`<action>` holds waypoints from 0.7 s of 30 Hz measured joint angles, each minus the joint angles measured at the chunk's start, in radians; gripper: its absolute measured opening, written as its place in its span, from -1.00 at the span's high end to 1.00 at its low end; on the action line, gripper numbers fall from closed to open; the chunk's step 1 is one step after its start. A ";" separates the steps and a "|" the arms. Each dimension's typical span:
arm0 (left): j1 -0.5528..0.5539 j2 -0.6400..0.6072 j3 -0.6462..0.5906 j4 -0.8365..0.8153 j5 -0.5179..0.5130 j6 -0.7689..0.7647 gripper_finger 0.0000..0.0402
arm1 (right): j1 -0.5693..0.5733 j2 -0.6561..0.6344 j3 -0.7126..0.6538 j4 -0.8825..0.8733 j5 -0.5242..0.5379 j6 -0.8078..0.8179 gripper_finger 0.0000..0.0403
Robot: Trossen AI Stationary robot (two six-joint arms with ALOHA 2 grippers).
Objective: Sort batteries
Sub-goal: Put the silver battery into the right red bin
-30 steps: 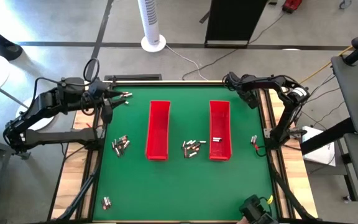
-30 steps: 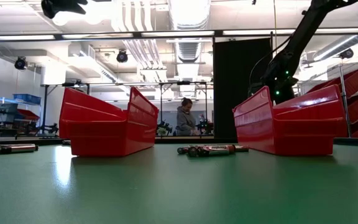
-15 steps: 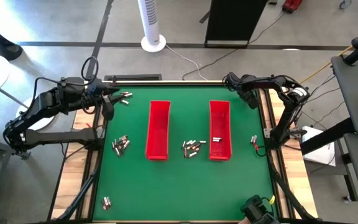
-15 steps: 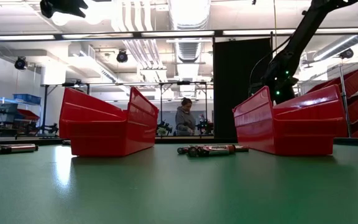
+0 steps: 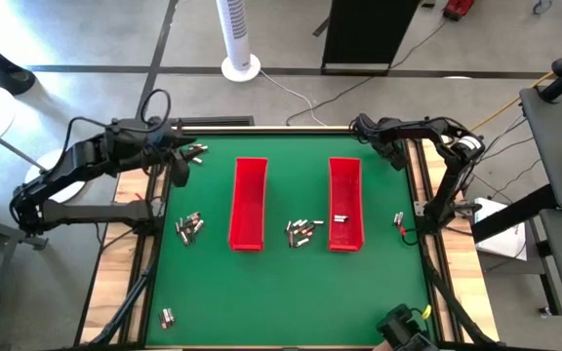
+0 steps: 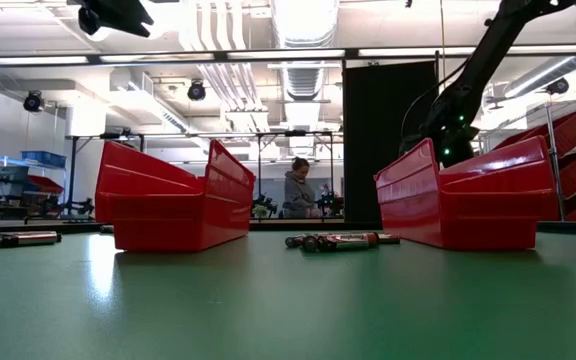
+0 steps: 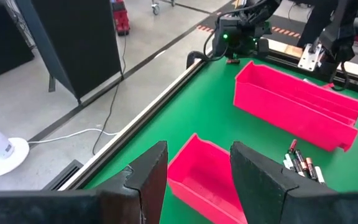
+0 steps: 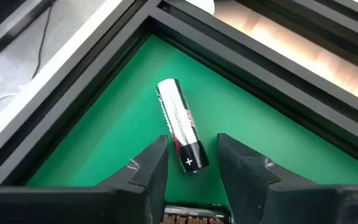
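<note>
The table [image 5: 281, 292] is covered in plain green, edged by a black frame [image 8: 73, 68] with pale wood slats beyond. Two bins [image 5: 248, 203] are solid red, one showing pinker in the left wrist view. The battery [image 8: 180, 123] is silver-white with red lettering and a black end bearing a white plus.

- In the high view, the small silvery cylindrical batteries [image 5: 189, 228] scattered at nine o'clock of the left long red plastic tray [image 5: 249, 204] are too small for me to count or read.
- My left wrist view cuts off that tray's near end [image 7: 207, 180] behind my own dark fingers [image 7: 148, 177].
- In my right wrist view, the silver-and-black battery [image 8: 180, 124] lying on the green mat has its plus end sunk between my fingers [image 8: 149, 167].
- A label below it is clipped by the edge, unreadable.
</note>
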 joint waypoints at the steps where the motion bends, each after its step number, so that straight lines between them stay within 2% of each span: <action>1: 0.000 0.003 0.000 0.000 0.000 0.000 0.23 | 0.000 0.001 0.000 -0.001 0.000 -0.006 0.42; 11: 0.000 -0.001 0.000 0.023 0.001 -0.001 0.23 | 0.005 0.001 0.000 -0.003 -0.009 -0.031 0.78; 21: 0.000 -0.021 0.000 0.022 0.001 0.015 0.23 | 0.059 -0.022 -0.001 -0.014 -0.061 -0.028 0.75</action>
